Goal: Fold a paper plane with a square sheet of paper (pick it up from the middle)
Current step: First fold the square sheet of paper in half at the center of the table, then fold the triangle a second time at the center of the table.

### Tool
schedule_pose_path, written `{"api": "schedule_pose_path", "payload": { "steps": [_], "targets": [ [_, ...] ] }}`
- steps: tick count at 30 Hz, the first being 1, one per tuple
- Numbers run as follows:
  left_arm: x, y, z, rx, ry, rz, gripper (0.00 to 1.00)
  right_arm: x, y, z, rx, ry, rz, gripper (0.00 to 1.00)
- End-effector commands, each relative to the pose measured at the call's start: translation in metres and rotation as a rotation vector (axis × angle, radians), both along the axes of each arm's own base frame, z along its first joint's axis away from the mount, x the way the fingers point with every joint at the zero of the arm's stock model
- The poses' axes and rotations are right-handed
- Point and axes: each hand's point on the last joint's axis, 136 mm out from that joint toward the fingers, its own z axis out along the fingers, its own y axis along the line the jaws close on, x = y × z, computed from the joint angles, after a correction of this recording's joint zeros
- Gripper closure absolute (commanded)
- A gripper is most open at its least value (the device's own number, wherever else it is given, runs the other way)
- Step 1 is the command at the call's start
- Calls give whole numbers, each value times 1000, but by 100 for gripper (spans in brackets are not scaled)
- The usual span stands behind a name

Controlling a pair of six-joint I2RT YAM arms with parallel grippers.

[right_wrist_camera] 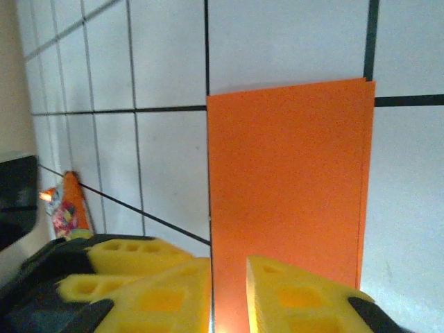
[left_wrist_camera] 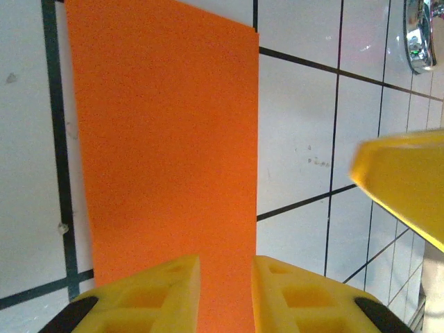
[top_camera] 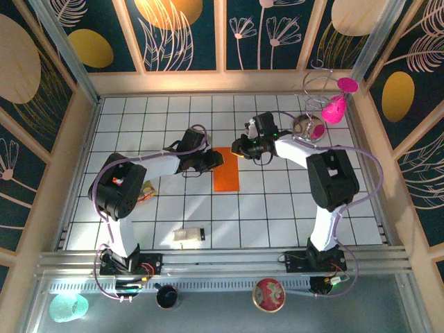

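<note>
Orange sheet of paper (top_camera: pixel 226 168) is lying flat on the white tiled worktop (top_camera: pixel 277 215), folded into a narrow strip. It is sitting around the middle, a little toward the far edge, with its long sides running far to near. Two layers are showing along one long edge in the right wrist view.

Both claws are hanging low over it. The left claw (top_camera: pixel 211 161) is reaching in at the strip's left long side. Its yellow foam fingers (left_wrist_camera: pixel 163 295) are standing slightly parted, with flat paper showing through the narrow gap, so it is released and gripping nothing. The right claw (top_camera: pixel 241 147) is leaning in at the strip's far right corner. Its fingers (right_wrist_camera: pixel 291 298) are likewise standing a little apart over the paper's edge, released. Whether any pad is touching the sheet I cannot tell.

A crumpled multicoloured wrapper (top_camera: pixel 147 189) is lying toward the left edge, beside the left arm. A small beige block (top_camera: pixel 187 236) is resting close to the near edge. A shiny metal bowl (top_camera: pixel 309 126) is sitting near the far right corner.
</note>
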Motion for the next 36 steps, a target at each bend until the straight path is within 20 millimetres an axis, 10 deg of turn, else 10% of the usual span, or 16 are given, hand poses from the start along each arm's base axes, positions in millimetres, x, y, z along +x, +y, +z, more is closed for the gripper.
{"api": "schedule_pose_path", "payload": {
  "steps": [1, 21, 36],
  "targets": [
    [10, -8, 3, -17, -8, -5, 74, -7, -19, 2, -11, 7, -70, 74],
    [8, 8, -50, 62, 136, 89, 73, -96, -13, -35, 58, 199, -38, 61],
    [-1, 12, -61, 76, 163, 85, 73, -111, -9, -46, 51, 243, -20, 63]
  ]
}}
